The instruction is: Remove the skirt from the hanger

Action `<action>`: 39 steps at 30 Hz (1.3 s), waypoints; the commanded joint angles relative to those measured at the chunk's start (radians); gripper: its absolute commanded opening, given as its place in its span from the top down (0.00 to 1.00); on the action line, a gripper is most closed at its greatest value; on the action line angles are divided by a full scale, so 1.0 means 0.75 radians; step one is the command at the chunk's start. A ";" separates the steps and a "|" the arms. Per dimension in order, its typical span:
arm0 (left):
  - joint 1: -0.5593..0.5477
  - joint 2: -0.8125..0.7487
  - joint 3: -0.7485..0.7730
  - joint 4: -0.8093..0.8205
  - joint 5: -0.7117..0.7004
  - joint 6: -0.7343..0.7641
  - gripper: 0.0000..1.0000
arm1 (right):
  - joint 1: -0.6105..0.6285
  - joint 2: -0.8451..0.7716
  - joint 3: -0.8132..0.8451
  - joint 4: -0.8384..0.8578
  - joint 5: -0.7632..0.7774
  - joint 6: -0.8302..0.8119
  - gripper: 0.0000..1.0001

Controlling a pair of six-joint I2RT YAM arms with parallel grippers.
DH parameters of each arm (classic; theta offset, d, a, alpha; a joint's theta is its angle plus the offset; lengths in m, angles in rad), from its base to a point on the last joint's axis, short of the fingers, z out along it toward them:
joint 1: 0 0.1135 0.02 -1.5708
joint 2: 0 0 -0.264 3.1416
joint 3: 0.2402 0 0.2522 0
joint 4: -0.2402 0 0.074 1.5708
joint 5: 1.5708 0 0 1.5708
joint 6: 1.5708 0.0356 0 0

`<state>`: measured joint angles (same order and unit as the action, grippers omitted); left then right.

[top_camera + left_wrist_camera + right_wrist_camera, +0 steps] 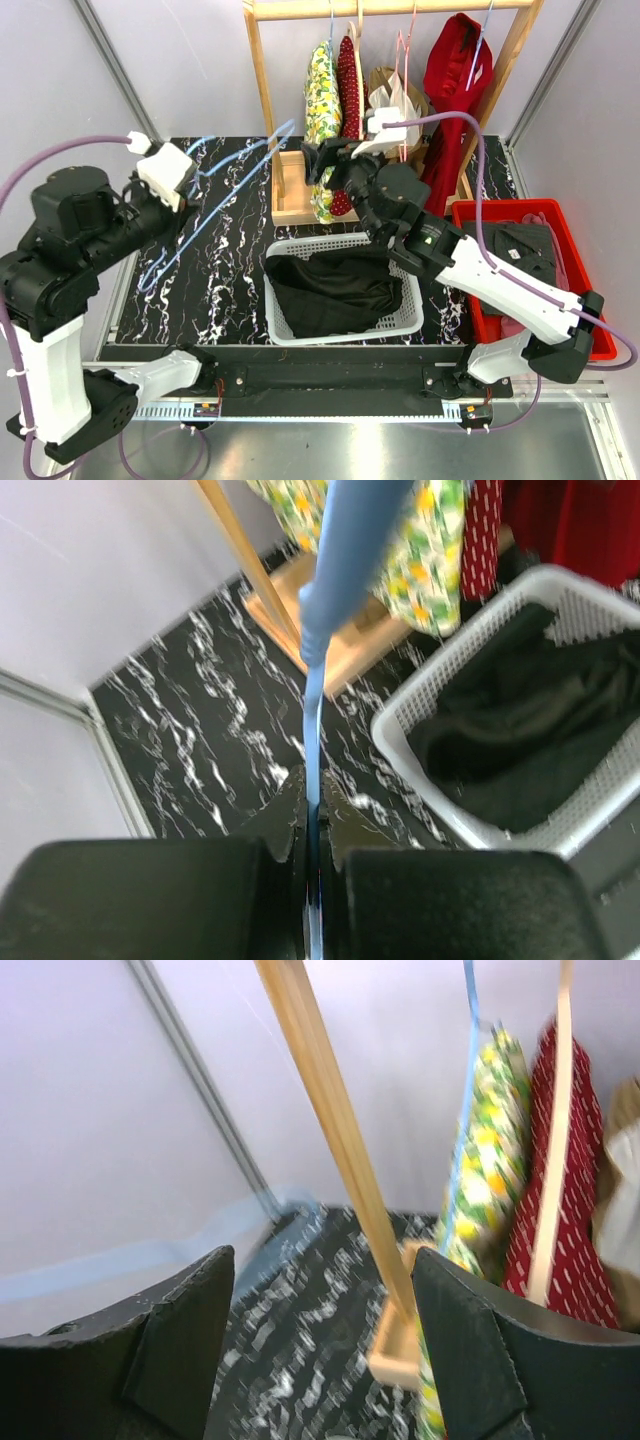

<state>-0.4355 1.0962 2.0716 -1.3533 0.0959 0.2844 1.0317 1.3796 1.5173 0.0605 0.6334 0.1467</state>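
skirt [335, 285] lies in basket [310, 243], before rack [262, 80], left of bin [500, 206].

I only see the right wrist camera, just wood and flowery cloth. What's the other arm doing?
Observer: The left gripper is shut on a blue hanger, held out above the table.
Operator: Is a skirt hanging on it?
Observer: No, the hanger looks bare, though it's blurred.
Operator: Then where's the skirt?
Observer: A black garment, probably the skirt, lies in the white basket.
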 commanded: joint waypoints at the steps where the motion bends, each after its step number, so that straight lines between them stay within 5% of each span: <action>1: -0.002 -0.020 -0.093 -0.036 0.075 -0.001 1.00 | 0.003 0.020 0.202 0.134 -0.106 -0.038 0.21; 16: -0.002 0.048 0.101 -0.077 0.197 -0.048 1.00 | -0.011 0.251 0.184 0.099 -0.119 -0.001 0.22; 39: -0.002 0.144 0.302 0.051 0.246 -0.140 1.00 | -0.034 0.251 0.129 0.030 -0.096 -0.005 0.22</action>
<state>-0.4355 1.1934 2.2498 -1.4204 0.2333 0.2165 1.0180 1.5848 1.6260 0.1081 0.5549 0.1543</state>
